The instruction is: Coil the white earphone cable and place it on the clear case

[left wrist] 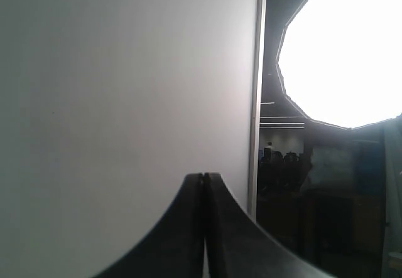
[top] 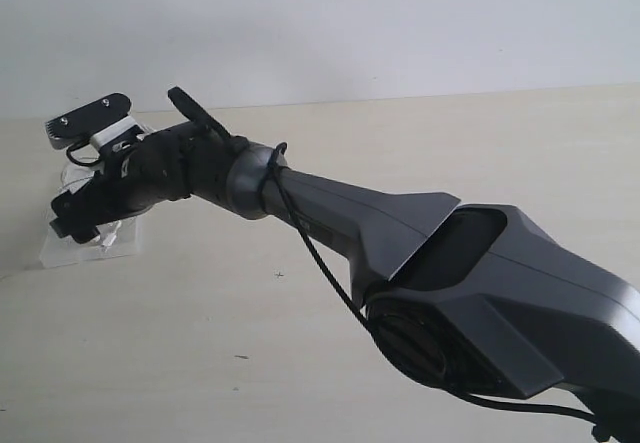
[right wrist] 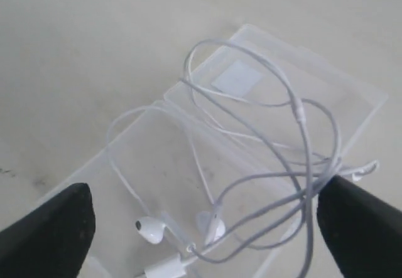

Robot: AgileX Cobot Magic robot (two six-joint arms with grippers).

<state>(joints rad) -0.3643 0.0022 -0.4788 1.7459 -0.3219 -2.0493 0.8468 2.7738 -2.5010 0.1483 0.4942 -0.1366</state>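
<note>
Pale beige tabletop (top: 420,153) meets a plain white wall (top: 400,23), and the right arm (top: 340,213) reaches across it to hang the right gripper (right wrist: 204,228) over the clear case (right wrist: 326,86). Its jaws are spread wide and hold nothing. Directly between and beneath them the white earphone cable (right wrist: 303,118) lies in loose, uneven loops on the case, with both earbuds (right wrist: 151,229) close under the jaw line and the whitish label patch (right wrist: 235,77) farther out ahead of the fingertips. A bunch of strands runs right up against one finger (right wrist: 361,228); whether it touches cannot be told. That is the likely trouble: if the arm lifts with a strand caught there, the coil could drag off the slick case, and one loop reaches about to the case's edge on the other finger's side. The left gripper (left wrist: 204,228), pressed together and empty, faces a white panel (left wrist: 125,102), with a dim room and a glaring many-sided light (left wrist: 345,52) beyond.
</note>
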